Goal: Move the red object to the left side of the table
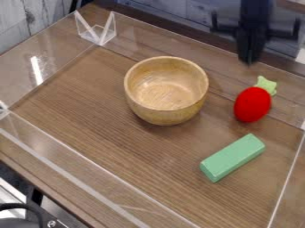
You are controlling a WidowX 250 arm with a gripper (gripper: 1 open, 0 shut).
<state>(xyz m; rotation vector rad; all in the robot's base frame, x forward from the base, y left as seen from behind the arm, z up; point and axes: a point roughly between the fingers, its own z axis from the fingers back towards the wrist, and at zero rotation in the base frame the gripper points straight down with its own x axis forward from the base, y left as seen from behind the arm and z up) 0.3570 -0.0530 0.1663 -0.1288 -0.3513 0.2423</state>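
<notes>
The red object (251,104), a small strawberry toy with a green leafy top, lies on the table (107,134) near its right edge, to the right of the wooden bowl. My gripper (249,57) hangs above and behind it, blurred, its dark fingers drawn together into one narrow shape. Nothing is between the fingers, and there is a clear gap between them and the strawberry.
A round wooden bowl (167,88) stands in the middle of the table. A green rectangular block (233,158) lies at the front right. Low clear acrylic walls (48,53) border the tabletop, with a clear bracket (95,28) at the back left.
</notes>
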